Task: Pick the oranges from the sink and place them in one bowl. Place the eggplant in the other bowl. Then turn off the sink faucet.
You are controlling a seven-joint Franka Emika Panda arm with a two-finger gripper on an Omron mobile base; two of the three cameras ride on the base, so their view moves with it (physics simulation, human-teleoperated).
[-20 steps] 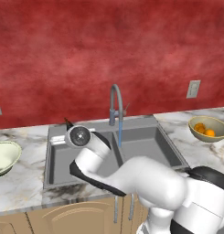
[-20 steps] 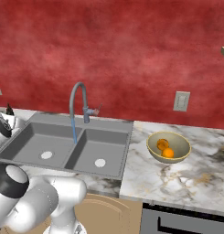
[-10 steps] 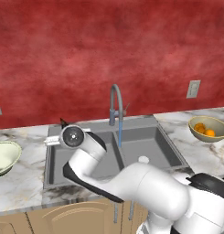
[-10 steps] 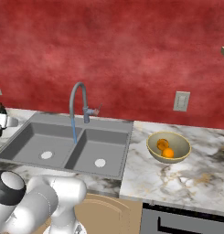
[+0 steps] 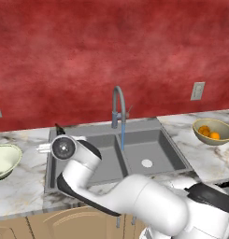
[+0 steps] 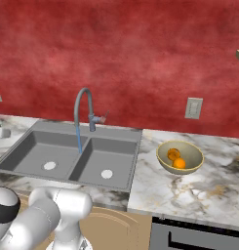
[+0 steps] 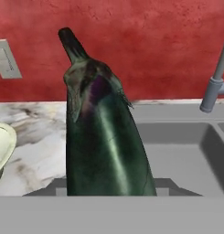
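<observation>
We have both oranges [image 6: 176, 158] in the tan bowl [image 6: 192, 167], our fingers closed on the eggplant [image 7: 102, 137] above the sink's [image 5: 153, 140] left rim, apparently bound for the cream bowl [image 5: 3, 161], and the faucet [image 5: 118, 108] left running.

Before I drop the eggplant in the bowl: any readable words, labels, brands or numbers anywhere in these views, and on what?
None: no text can be read.
Eggplant: no sticker or label.
Tan bowl and cream-white bowl: unmarked.
Faucet and sink: no brand visible.
Wall outlet plates: blank.
</observation>
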